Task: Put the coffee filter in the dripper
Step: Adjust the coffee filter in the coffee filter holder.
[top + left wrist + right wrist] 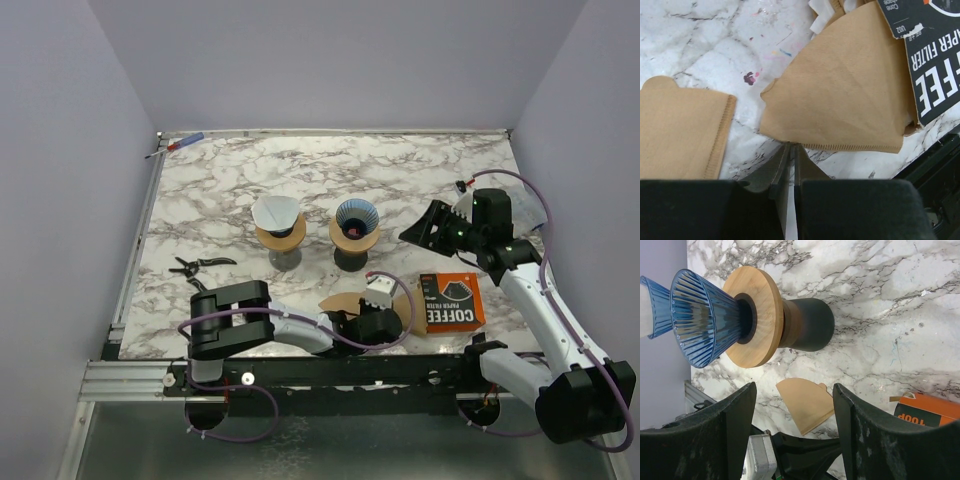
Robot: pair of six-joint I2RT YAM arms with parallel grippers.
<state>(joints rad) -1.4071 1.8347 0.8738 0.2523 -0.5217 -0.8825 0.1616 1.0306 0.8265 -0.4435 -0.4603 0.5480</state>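
Close up, left pincer (791, 148) pressed almost together at the seamed edge of the brown coffee filter (840, 90), flat on the worktop (700, 40), partly under the filter box (935, 60); cannot tell if actually pinching paper. Could slip free on lifting, given so shallow a bite. Lies well apart from the blue dripper (700, 315), just ahead of the spread right pincer (794, 392).

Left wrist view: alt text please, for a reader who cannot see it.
The left hand, its fingers nearly together, meets the seamed edge of a brown cone filter lying on the marble table; whether it pinches the paper is unclear. A second brown filter lies apart at picture left, and a black filter packet overlaps the first filter's right side.
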